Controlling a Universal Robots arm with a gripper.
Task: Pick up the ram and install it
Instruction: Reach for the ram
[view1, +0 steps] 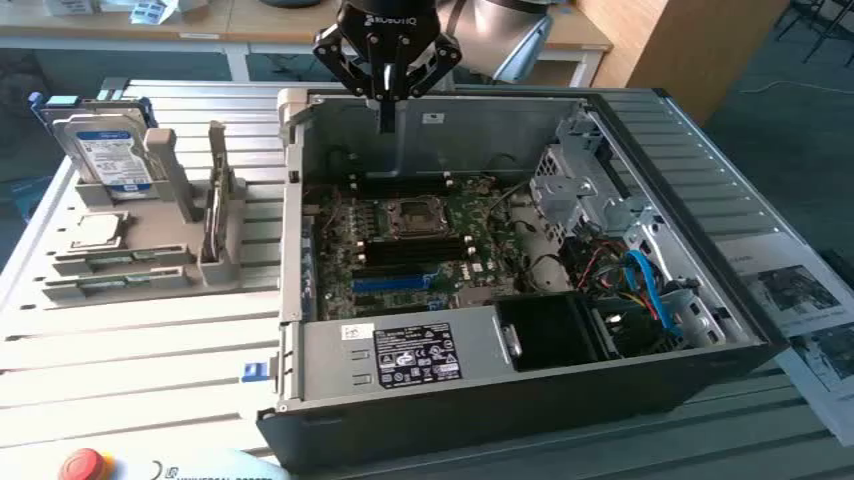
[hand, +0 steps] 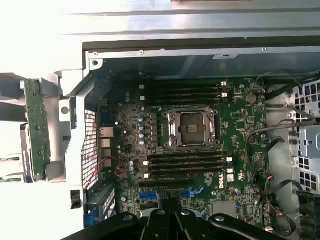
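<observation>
The gripper (view1: 387, 118) hangs over the inside of the open computer case (view1: 327, 365), fingers pressed together and holding nothing, looking down on the motherboard (hand: 240, 125). The ram (hand: 37, 127) stands on edge in the grey holder (view1: 167, 165) on the worktop, just beside the case at the exterior view's left. Upright like this, its long faces are free for a pinch. The memory slots (hand: 185, 165) look empty.

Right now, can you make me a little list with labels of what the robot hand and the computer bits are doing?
gripper: shut, holding nothing, above the open computer case
ram: in the grey holder, outside the case
motherboard: memory slots look empty
hard drive: upright in the same holder
task: ram not yet picked up
</observation>
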